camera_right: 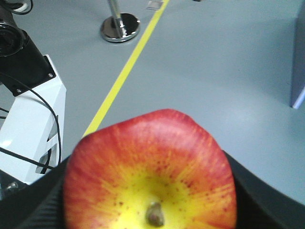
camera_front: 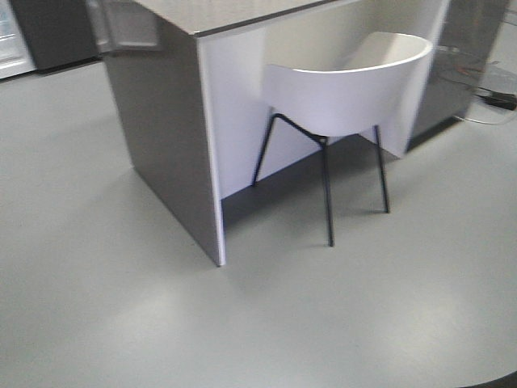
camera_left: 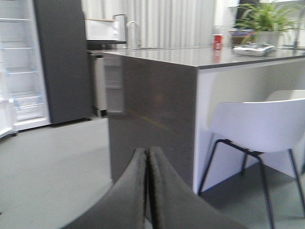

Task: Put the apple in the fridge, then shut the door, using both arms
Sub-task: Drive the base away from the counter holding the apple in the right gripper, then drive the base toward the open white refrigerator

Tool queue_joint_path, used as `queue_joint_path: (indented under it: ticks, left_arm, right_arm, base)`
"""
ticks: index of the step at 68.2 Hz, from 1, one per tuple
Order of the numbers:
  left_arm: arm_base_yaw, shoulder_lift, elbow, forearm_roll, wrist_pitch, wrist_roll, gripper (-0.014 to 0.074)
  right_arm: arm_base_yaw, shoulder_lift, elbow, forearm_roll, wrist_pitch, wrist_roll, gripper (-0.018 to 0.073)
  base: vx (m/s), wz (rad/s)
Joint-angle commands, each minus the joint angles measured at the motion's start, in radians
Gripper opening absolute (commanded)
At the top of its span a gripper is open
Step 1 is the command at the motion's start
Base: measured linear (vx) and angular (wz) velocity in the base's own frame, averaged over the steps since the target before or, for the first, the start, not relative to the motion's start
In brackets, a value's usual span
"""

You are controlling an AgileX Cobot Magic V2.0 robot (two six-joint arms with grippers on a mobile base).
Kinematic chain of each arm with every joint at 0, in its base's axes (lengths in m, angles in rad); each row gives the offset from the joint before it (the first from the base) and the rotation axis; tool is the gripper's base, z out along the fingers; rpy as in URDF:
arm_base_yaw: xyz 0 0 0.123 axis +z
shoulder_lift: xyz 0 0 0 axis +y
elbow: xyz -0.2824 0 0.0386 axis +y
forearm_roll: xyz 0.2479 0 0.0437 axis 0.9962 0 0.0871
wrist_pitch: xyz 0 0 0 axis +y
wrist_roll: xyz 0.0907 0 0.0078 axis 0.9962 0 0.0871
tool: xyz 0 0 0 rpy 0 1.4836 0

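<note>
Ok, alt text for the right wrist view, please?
A red-and-yellow apple fills the lower frame, stem dimple facing the camera, gripped by the black right claw. Behind it: grey floor, a yellow line, and a chrome post base.

Chair [camera_left: 259, 126] is sitting tucked under the counter [camera_left: 157, 100], right of its end panel; can [camera_left: 218, 41] and plant [camera_left: 267, 19] are standing on it; fridge [camera_left: 26, 62] is standing far left, behind; apple [camera_right: 150, 162] is lying between the fingers [camera_right: 267, 205] of the right gripper [camera_right: 150, 202].

A white chair [camera_front: 347, 89] on thin black legs sits tucked under a dark grey island counter [camera_front: 161, 121] on a smooth grey floor [camera_front: 121, 323], pale curtains [camera_left: 167, 24] far behind.
</note>
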Motion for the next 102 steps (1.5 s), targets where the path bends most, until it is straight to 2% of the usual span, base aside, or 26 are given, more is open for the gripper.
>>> queue_joint_path:
  ticks: [1, 51, 102]
  left_arm:
    - [-0.003, -0.014, 0.029, 0.000, -0.077, -0.009, -0.0006]
    - [-0.003, -0.014, 0.029, 0.000, -0.077, -0.009, -0.0006]
    - [-0.003, -0.014, 0.029, 0.000, -0.077, -0.009, -0.0006]
  right_arm:
    - [0.001, 0.008, -0.026, 0.064, -0.032, -0.011, 0.0134]
    - [0.001, 0.008, -0.026, 0.064, -0.026, -0.011, 0.0134]
    - [0.001, 0.008, -0.026, 0.064, -0.025, -0.011, 0.0134]
  base:
    - [0.04, 0.55]
    - [0.06, 0.50]
    - [0.09, 0.33]
